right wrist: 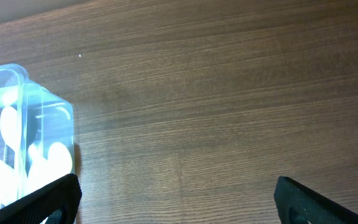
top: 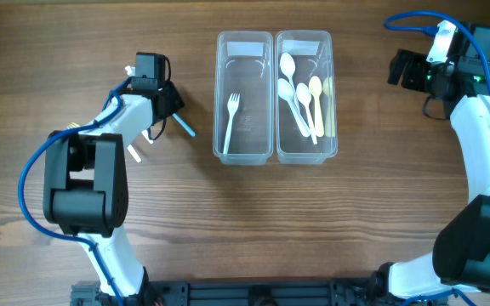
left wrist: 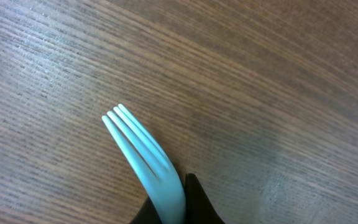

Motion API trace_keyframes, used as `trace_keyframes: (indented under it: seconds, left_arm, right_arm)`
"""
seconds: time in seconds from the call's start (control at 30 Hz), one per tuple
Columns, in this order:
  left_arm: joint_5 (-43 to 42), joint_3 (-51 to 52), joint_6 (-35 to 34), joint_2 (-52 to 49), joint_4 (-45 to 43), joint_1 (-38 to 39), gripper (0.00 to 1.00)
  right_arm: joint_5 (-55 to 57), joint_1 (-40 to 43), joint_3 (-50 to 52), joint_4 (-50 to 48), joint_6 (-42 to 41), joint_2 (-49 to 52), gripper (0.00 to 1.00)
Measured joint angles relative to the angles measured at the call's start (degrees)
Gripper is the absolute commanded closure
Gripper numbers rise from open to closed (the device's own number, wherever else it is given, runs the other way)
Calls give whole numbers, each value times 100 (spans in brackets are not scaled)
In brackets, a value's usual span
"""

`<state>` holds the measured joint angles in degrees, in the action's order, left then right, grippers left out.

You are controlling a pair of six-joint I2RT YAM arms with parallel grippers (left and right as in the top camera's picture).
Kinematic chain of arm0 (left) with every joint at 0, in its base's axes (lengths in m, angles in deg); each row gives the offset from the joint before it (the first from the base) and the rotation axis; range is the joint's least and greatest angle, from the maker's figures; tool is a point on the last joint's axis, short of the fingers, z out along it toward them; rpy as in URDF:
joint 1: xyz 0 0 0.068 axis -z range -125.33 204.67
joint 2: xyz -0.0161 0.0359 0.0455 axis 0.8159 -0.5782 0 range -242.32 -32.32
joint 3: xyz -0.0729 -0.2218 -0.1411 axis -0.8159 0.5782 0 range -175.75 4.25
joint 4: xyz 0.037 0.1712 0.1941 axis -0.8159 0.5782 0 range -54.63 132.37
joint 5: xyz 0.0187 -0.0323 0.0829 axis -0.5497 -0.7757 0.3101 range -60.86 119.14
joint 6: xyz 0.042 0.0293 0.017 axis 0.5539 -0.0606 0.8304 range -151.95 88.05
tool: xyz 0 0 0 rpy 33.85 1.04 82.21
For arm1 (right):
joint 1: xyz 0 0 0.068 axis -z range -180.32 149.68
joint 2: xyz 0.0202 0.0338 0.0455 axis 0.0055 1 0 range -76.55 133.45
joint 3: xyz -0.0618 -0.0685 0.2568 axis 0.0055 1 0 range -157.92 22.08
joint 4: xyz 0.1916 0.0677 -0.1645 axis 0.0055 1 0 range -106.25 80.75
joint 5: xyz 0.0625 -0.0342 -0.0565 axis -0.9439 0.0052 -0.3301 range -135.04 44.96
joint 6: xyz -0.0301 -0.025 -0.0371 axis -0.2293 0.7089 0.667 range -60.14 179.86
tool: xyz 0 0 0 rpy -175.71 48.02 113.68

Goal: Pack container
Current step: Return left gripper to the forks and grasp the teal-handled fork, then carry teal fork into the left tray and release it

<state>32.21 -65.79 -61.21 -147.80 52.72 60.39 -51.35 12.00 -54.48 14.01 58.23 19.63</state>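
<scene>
The clear container [top: 219, 102] is seen in the middle of the wooden table [top: 356, 221], toward the far side, with its two long tubs side by side. One white fork [top: 230, 119] is laid in the left tub. A few spoons [top: 300, 98] are laid in the right tub, most of them white and one pale yellow. The left gripper [top: 170, 109] is found to the left of the container, well apart from it and low over the wood. Its jaws are closed tight on the handle of a light blue fork [left wrist: 145, 155], whose prongs are pointed away from the fingers. Whether the prongs are touching the table cannot be told. The right gripper [right wrist: 179, 205] is held to the right of the container, near its far corner. Its two black fingers [right wrist: 42, 199] are spread wide apart, and nothing is held between them. Only bare wood is seen in the gap.
</scene>
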Motion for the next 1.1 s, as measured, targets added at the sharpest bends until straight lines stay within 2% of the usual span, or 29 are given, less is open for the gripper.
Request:
trace_keyframes:
  seconds: [0.23, 0.37, 0.5, 0.63, 0.8, 1.1]
  left_arm:
    - [-2, 48, 2, 463, 415, 15, 96]
    - [0, 61, 2, 1425, 472, 138, 96]
    - [4, 59, 173, 2562, 323, 557, 94]
    - [-22, 55, 693, 3364, 39, 1471, 91]
    - [4, 55, 1064, 3274, 9, 1991, 91]
    - [44, 55, 1362, 2186, -417, 2085, 89]
  right_arm:
    - [0, 0, 0, 0, 0, 0, 0]
    - [0, 0, 0, -2, 0, 2, 0]
    - [0, 0, 0, -2, 0, 0, 0]
    - [0, 0, 0, -2, 0, 0, 0]
    - [0, 0, 0, 0, 0, 0, 0]
    - [0, 0, 0, -2, 0, 0, 0]
